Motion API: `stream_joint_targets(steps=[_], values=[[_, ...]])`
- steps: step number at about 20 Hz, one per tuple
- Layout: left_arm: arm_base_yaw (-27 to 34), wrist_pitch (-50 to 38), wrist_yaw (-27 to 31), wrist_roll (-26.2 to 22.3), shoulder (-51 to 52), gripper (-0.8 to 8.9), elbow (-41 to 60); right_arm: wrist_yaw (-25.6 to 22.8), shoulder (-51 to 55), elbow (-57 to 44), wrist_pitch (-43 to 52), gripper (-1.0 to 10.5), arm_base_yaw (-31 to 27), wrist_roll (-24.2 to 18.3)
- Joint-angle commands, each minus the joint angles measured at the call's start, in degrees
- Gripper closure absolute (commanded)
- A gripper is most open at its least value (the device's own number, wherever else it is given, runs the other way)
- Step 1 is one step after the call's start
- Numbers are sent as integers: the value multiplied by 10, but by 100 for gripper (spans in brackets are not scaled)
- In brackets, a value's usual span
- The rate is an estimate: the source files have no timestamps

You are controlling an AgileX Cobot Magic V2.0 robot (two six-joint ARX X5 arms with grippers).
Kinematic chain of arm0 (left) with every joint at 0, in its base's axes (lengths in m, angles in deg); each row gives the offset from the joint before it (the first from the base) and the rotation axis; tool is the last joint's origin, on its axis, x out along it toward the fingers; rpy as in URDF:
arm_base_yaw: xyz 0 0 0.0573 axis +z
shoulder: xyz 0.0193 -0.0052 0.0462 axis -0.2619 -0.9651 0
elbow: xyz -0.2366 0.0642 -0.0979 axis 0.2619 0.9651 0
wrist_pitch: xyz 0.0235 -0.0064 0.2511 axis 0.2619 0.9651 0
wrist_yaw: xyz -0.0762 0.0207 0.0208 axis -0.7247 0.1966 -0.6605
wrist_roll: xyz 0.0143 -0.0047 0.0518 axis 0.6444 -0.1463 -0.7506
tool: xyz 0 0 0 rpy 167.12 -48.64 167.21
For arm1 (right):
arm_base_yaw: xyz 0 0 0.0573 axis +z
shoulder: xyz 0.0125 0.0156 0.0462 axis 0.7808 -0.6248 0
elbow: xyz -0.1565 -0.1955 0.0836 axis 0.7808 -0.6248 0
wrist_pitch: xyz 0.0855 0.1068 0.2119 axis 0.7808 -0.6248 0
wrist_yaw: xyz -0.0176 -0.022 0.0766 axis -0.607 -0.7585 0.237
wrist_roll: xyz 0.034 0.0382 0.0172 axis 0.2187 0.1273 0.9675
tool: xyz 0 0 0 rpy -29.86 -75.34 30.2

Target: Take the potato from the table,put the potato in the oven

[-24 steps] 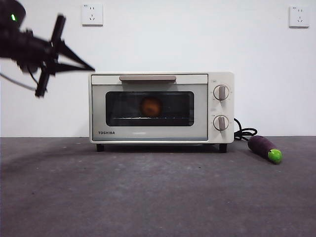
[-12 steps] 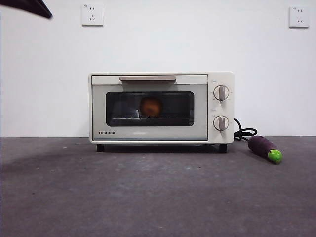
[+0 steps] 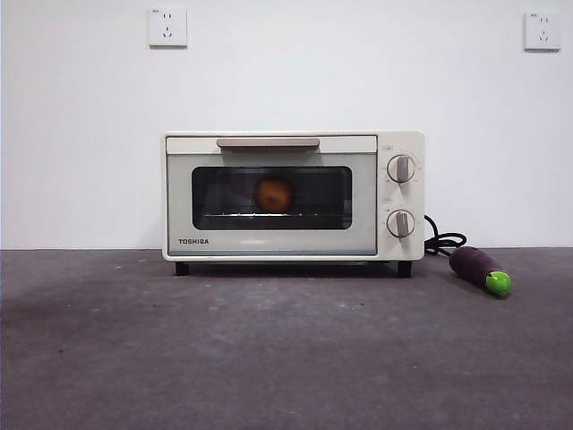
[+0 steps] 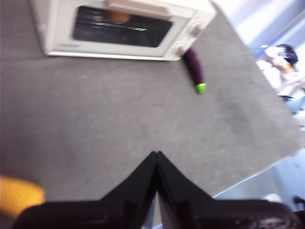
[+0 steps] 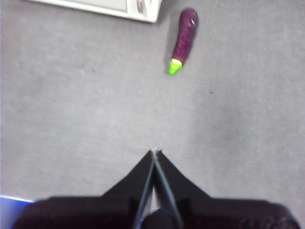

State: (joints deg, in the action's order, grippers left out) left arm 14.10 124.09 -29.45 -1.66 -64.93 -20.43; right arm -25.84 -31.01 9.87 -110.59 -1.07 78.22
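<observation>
Two of my grippers show only in the wrist views; the front view holds neither arm. In the left wrist view my left gripper (image 4: 156, 153) hangs above the flat dark grey table (image 4: 95, 124), its two black jaws pressed together to a single tip and holding nothing. In the right wrist view my right gripper (image 5: 154, 151) is the same, jaws together and bare, over open table.

The front view looks level through the dark glass door of the small cream-white Toshiba toaster oven (image 3: 292, 195) at frame centre. The door is closed under its beige bar handle (image 3: 268, 141), and the rounded orange-brown potato (image 3: 274, 193) sits inside on the wire rack, near the middle of the window. The left wrist view catches the oven from above at its upper left, the potato only as an orange patch behind the top of the glass. The right wrist view shows just a corner of the oven at its top edge and no potato.

A purple eggplant with a green tip (image 3: 481, 270) lies on the table just beside the oven's knob end, apart from it. A black cord (image 3: 443, 241) curls behind it in the front view. Two white wall sockets (image 3: 167, 26) sit high on the white wall. A blurred orange-yellow shape (image 4: 19, 194) shows at the lower left of the left wrist view; I cannot tell what it is.
</observation>
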Motion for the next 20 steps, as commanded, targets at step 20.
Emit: stream_joint_targets(steps=[20], values=[[-1, 115, 56, -47, 99, 818, 2, -20, 2, -22, -12, 946, 1, 6]])
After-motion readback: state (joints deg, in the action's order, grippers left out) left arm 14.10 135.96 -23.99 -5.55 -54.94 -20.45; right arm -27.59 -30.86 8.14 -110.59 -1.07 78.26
